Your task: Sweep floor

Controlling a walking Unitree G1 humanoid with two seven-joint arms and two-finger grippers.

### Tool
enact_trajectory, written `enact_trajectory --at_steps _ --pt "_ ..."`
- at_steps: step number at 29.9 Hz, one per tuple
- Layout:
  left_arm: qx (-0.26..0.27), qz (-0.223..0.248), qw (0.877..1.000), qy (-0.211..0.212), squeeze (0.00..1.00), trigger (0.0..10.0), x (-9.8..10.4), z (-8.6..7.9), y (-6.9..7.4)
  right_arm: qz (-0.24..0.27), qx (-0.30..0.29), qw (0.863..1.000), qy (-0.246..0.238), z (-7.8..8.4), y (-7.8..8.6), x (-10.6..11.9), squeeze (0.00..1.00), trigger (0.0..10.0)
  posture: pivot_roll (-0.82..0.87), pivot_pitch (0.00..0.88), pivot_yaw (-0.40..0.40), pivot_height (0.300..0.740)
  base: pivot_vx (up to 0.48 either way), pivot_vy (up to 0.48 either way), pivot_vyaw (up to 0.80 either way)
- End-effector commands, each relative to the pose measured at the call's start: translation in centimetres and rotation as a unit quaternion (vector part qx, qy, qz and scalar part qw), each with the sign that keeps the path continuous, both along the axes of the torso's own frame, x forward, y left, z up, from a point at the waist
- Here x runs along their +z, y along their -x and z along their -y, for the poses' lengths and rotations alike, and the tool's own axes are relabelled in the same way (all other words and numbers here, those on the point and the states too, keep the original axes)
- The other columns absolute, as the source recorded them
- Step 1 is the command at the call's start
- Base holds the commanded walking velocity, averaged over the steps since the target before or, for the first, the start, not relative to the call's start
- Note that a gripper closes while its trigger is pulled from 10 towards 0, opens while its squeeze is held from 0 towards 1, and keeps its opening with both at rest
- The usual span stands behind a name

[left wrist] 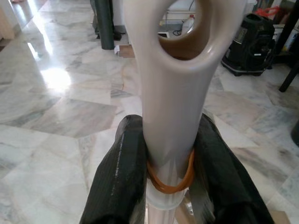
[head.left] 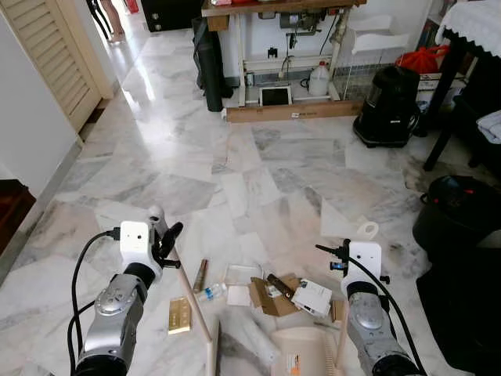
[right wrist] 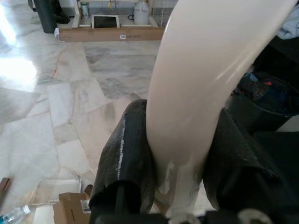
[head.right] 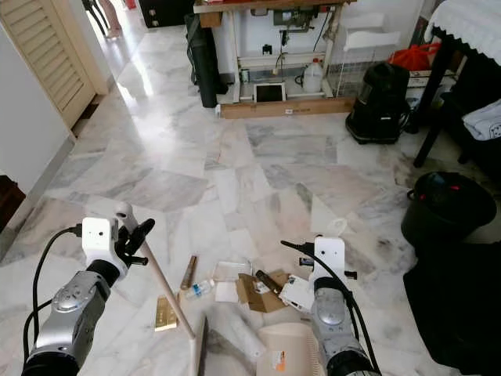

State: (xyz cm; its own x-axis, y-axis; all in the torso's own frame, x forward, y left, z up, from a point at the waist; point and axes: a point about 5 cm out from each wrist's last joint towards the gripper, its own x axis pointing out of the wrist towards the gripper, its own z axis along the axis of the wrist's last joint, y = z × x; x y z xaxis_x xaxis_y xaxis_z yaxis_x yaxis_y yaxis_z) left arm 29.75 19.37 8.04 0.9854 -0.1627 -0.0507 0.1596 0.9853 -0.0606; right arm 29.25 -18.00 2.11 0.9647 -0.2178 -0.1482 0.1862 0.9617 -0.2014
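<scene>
My left gripper point(head.left: 164, 243) is shut on the cream broom handle point(head.left: 188, 294), which slants down to the broom head point(head.left: 213, 352) at the bottom edge. In the left wrist view both black fingers point(left wrist: 117, 177) clamp the handle point(left wrist: 180, 93) just below its hanging hole. My right gripper point(head.left: 342, 254) is shut on the cream dustpan handle point(head.left: 367, 230); the right wrist view has its fingers point(right wrist: 126, 158) pressed on the handle point(right wrist: 205, 93). The dustpan point(head.left: 301, 352) rests on the floor between my arms. Litter lies before it: brown cardboard point(head.left: 266, 296), a white box point(head.left: 311, 298), a small bottle point(head.left: 210, 293), a gold packet point(head.left: 179, 315).
A black bin point(head.left: 458, 211) stands on the right, with a black appliance point(head.left: 389, 107) and a dark table leg point(head.left: 442, 117) behind it. A long cardboard box point(head.left: 293, 112) lies under the far workbench. A louvred door point(head.left: 55, 55) lines the left. Open marble floor stretches ahead.
</scene>
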Motion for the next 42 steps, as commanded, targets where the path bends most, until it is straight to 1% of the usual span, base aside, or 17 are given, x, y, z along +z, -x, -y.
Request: enact_trajectory --at_steps 1,7,12,15,20,32,42 --pt "0.007 0.022 1.0 0.003 0.0 10.0 0.84 -0.26 -0.38 -0.015 0.001 1.0 -0.007 -0.21 0.29 -0.51 0.0 10.0 0.07 0.027 0.072 0.74 0.0 0.0 0.0" --pt "0.013 0.024 1.0 -0.002 0.0 10.0 0.79 -0.29 -0.37 -0.015 0.003 1.0 -0.008 -0.25 0.28 -0.51 0.0 10.0 0.07 0.028 0.071 0.74 0.0 0.0 0.0" --pt "0.041 0.041 0.998 -0.028 0.0 10.0 0.84 -0.51 -0.39 -0.009 0.01 1.0 -0.01 -0.54 0.17 -0.36 0.0 10.0 0.07 0.027 0.07 0.74 0.0 0.0 0.0" --pt "0.041 0.043 0.998 -0.025 0.0 10.0 0.86 -0.37 -0.42 -0.007 0.009 1.0 -0.009 -0.48 0.19 -0.32 0.0 10.0 0.07 0.028 0.069 0.74 0.0 0.0 0.0" --pt "0.041 0.043 0.998 -0.024 0.0 10.0 0.57 -0.22 -0.38 0.015 -0.001 1.0 -0.001 -0.09 0.14 0.19 0.0 10.0 0.07 0.032 0.069 0.74 0.0 0.0 0.0" --pt "0.036 0.039 0.998 -0.023 0.0 10.0 0.25 0.01 -0.42 0.009 0.002 1.0 -0.003 -0.1 0.25 -0.02 0.0 10.0 0.07 0.036 0.067 0.74 0.0 0.0 0.0" --pt "0.034 0.042 0.998 -0.024 0.0 10.0 0.32 0.06 -0.45 0.008 0.006 1.0 -0.004 -0.27 0.18 -0.01 0.0 10.0 0.07 0.033 0.065 0.74 0.321 0.0 0.0"
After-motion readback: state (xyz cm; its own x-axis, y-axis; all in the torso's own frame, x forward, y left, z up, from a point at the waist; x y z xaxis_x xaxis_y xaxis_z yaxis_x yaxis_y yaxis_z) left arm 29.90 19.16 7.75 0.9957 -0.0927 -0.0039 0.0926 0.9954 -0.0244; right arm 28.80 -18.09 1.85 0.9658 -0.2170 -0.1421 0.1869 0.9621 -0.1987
